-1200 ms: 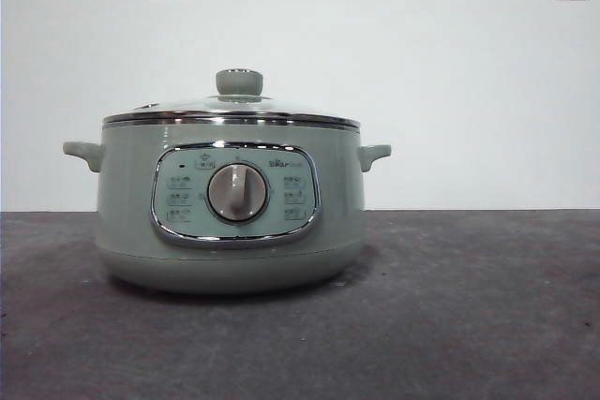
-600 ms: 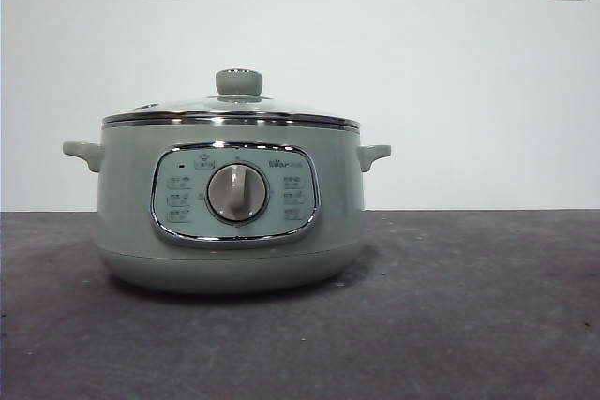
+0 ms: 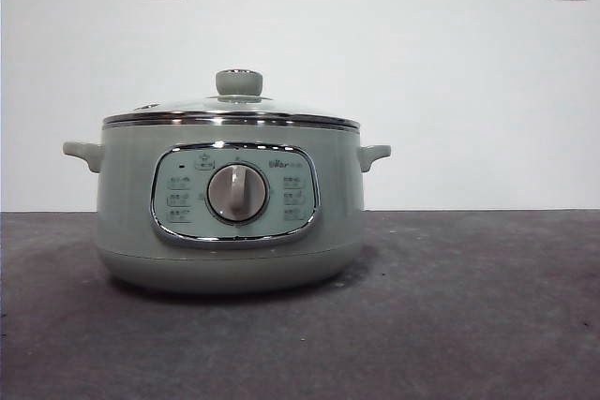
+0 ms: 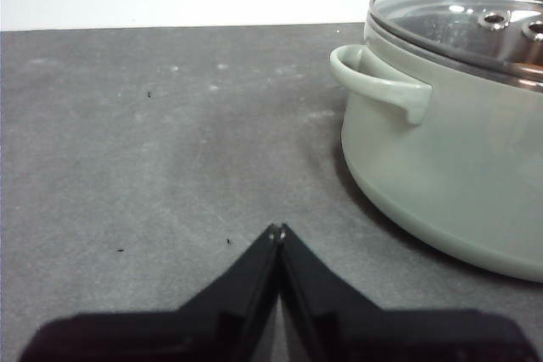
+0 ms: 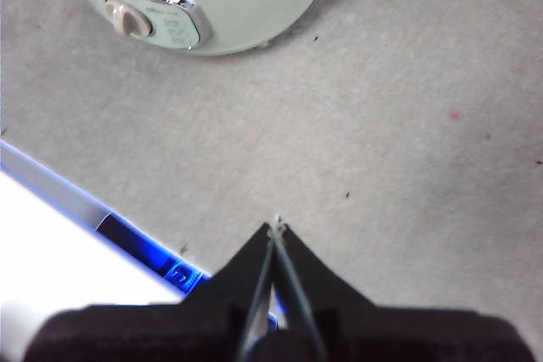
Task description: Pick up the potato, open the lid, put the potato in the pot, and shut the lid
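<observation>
On desk (image 3: 469, 325), mid-area, I see pot (image 3: 230, 222) with lid (image 3: 232, 110) seated. Left pincer (image 4: 277, 229) closed, empty, beside pot handle. Right pincer (image 5: 276, 226) closed, empty, near desk's front edge. Potato not visible.

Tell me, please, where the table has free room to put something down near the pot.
Bare table lies beside the pot, toward its right handle, and in front of its panel. More lies between the shut left gripper and the pot's other handle. Nothing is crowded.
</observation>
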Controlling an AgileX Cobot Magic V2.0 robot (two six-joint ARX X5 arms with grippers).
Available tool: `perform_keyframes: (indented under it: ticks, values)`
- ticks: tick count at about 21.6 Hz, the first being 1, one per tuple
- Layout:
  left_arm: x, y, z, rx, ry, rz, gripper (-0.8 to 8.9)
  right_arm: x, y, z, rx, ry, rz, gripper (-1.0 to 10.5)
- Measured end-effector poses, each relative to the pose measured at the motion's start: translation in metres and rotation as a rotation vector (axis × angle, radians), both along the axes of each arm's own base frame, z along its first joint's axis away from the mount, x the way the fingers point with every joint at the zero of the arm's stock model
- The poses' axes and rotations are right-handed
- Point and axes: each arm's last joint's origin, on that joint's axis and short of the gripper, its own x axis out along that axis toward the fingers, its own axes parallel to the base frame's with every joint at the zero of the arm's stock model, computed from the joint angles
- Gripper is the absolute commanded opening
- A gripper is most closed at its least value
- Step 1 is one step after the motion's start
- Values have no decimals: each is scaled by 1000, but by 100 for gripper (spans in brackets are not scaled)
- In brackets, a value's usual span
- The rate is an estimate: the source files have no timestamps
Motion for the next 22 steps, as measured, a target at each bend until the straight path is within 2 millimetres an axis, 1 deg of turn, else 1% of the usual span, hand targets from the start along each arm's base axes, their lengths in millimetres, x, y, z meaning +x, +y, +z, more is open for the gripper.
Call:
perform_keyframes:
  ticks: [2,4,6,7,8,10,11,12,13,15,17,19,22]
  values:
    - [0,0,-1,1,11,0,-2,0,-10,2,16,-33,-61,2]
    - [1,0,-1,2,19,0,-2,1,-25,-2,63,-130,-137,2]
    - [1,0,-2,2,19,0,-2,3,-42,-19,124,-305,-232,2]
    - [1,0,-2,2,19,0,-2,3,-50,-31,154,-390,-288,2]
    - [1,0,-2,2,19,0,-2,3,-59,-48,186,-495,-360,2]
    - [1,0,-2,2,19,0,-2,1,-74,-86,224,-660,-471,2]
    - [1,0,-2,2,19,0,-2,-1,-78,-104,235,-719,-510,2]
    - [1,0,-2,2,19,0,-2,-2,-82,-127,239,-764,-543,2]
    - [1,0,-2,2,19,0,-2,-3,-85,-147,231,-770,-564,2]
    - [1,0,-2,2,19,0,-2,-4,-87,-175,206,-745,-591,2]
    - [1,0,-2,2,19,0,-2,-6,-89,-193,189,-715,-604,2]
    - [1,0,-2,2,19,0,-2,-7,-89,-200,191,-722,-605,2]
    - [1,0,-2,2,19,0,-2,-9,-89,-203,203,-754,-603,2]
